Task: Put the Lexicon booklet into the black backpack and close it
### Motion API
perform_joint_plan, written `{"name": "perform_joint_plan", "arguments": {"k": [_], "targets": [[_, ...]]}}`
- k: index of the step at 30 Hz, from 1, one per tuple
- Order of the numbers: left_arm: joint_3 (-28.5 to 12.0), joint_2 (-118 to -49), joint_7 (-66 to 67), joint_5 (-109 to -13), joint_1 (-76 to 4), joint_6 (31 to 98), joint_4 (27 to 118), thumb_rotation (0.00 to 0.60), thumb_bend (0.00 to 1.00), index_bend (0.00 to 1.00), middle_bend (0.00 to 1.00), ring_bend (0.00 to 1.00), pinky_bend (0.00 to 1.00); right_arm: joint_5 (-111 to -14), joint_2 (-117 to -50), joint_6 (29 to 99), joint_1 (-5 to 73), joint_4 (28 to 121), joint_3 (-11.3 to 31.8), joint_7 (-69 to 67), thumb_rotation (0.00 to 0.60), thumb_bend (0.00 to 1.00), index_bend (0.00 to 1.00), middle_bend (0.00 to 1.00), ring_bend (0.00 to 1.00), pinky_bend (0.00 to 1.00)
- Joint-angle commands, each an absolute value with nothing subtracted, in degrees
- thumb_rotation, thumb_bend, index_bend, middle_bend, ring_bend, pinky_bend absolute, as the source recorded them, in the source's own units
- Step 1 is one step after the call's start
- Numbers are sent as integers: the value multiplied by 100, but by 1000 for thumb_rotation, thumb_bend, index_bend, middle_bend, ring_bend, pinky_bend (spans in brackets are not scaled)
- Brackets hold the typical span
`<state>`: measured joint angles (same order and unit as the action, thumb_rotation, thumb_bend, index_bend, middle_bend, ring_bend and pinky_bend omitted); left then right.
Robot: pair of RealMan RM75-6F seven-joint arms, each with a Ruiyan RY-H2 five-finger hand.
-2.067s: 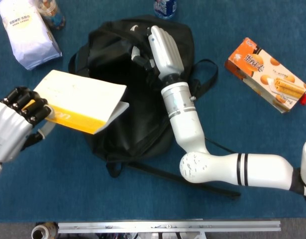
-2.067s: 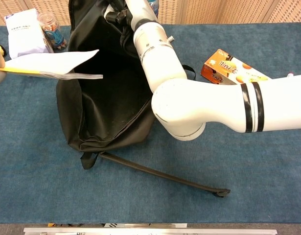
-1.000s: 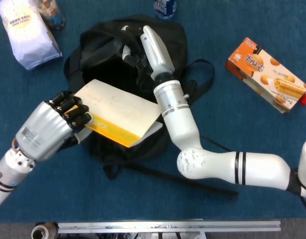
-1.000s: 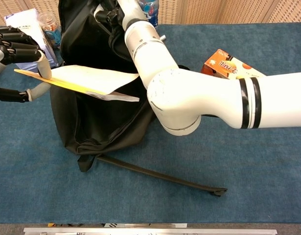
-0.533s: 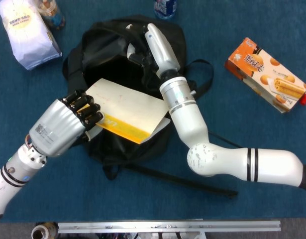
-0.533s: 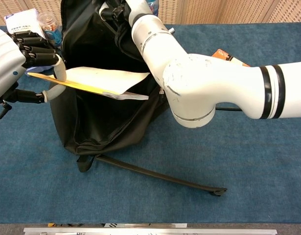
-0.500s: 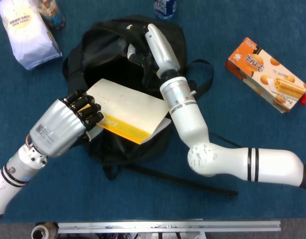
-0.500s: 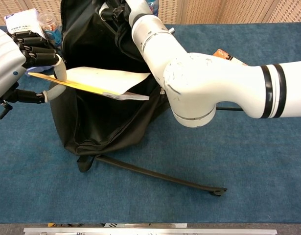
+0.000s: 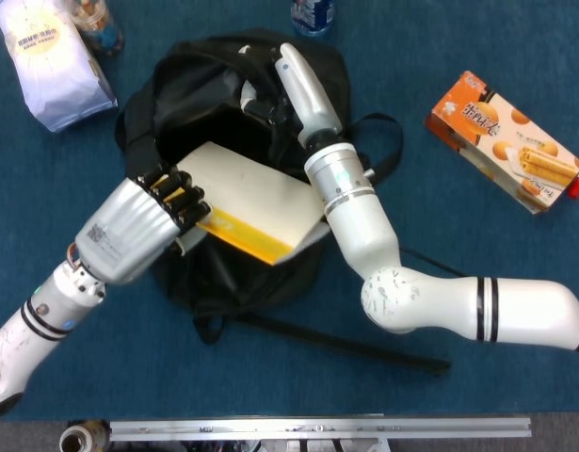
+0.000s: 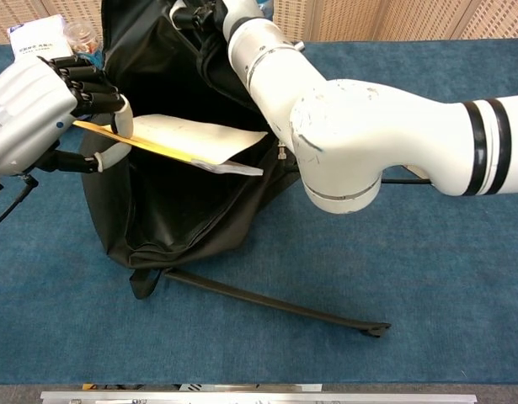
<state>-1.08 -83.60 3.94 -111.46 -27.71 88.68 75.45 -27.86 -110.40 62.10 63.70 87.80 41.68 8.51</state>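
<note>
The black backpack (image 9: 218, 104) (image 10: 174, 210) lies open on the blue table. My left hand (image 9: 143, 226) (image 10: 40, 114) grips the white and yellow Lexicon booklet (image 9: 251, 202) (image 10: 200, 139) by its left edge. The booklet hovers nearly flat over the bag's mouth, its far end near my right forearm. My right hand (image 9: 298, 80) holds up the bag's upper rim, fingers curled on the black fabric; in the chest view only part of it and its wrist (image 10: 242, 21) show at the top edge.
An orange biscuit box (image 9: 506, 141) lies at the right. A white pouch (image 9: 49, 56) (image 10: 35, 38) and a bottle (image 9: 96, 24) stand at the back left, another bottle (image 9: 313, 11) behind the bag. A loose strap (image 10: 275, 303) trails toward the front.
My left hand has carried the booklet rightward over the bag's opening and closer to my right arm. The right hand keeps holding the rim up.
</note>
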Motion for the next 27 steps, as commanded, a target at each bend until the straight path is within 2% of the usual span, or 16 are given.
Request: {"name": "perform_joint_plan", "arguments": {"k": [1,15,27], "targets": [[-160,-8430,559,-10940,-2725,8781,7474,600,345,658,593,450,405,-2761,-11029,6219,6363,8795,4140,836,600,1000,783,680,714,993],[-205,-8441,1323,-10205,-2307,8717,7462,600,345,658,591,448,405,-2624,-10992,6321,6365,8922,4078,786,600,1000,783,680,714,993],[-344,-8690,1743,-9900,-2198,8696,7989,600,345,660,586,446,405,-2487,-11107,6374,6408,8922,4143,610,600,1000,783,680,714,993]]}}
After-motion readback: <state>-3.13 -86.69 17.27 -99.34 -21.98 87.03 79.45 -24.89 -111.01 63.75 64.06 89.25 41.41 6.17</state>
